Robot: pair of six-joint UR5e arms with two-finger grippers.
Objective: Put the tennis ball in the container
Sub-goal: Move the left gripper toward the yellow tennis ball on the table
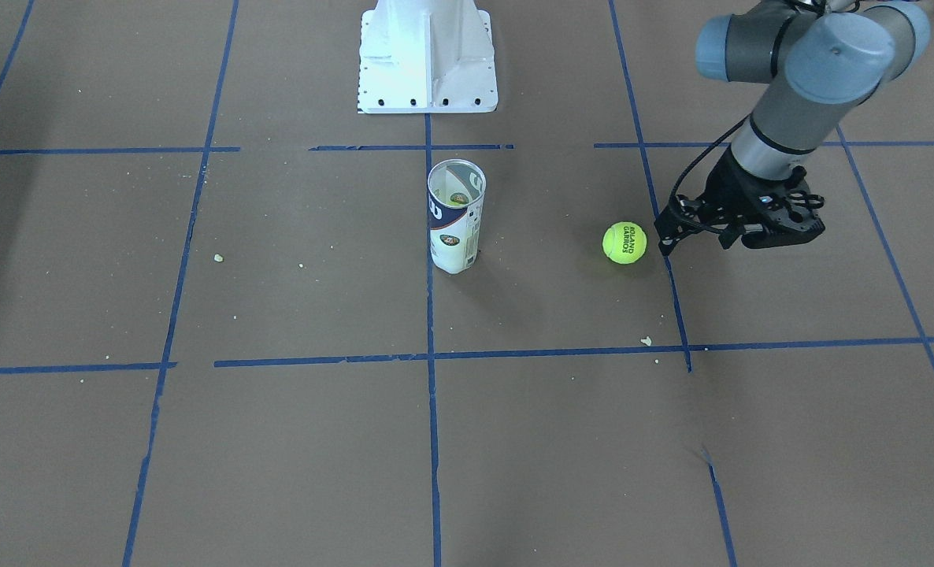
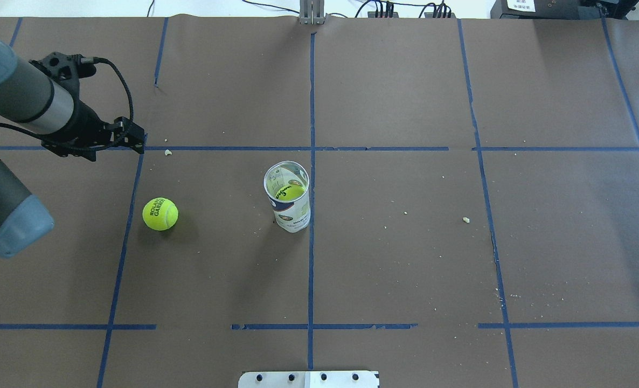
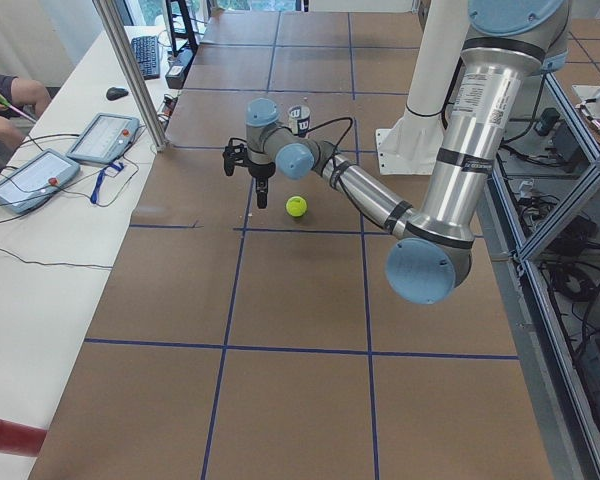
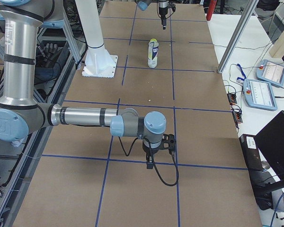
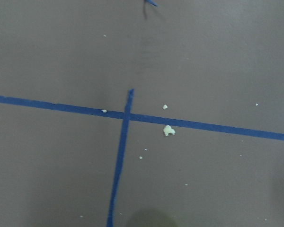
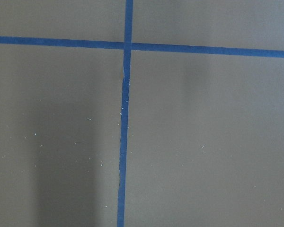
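The tennis ball (image 2: 160, 214), yellow-green with dark "ROLAND GARROS" print, lies on the brown table left of centre; it also shows in the front view (image 1: 624, 242). The container (image 2: 288, 205), a clear tube with a white and navy label, stands upright near the middle (image 1: 455, 224), and another yellow ball (image 2: 290, 192) sits inside it. My left gripper (image 2: 138, 136) hangs over a tape crossing, a little beyond the loose ball, fingers wide open and holding nothing. My right gripper (image 4: 150, 163) shows only in the right side view, far from both; I cannot tell whether it is open or closed.
Blue tape lines (image 2: 312, 161) divide the brown table into squares. The white robot base (image 1: 428, 59) stands behind the tube. Small pale crumbs (image 5: 168, 130) lie scattered on the surface. Tablets and cables (image 3: 40, 175) sit on a side table.
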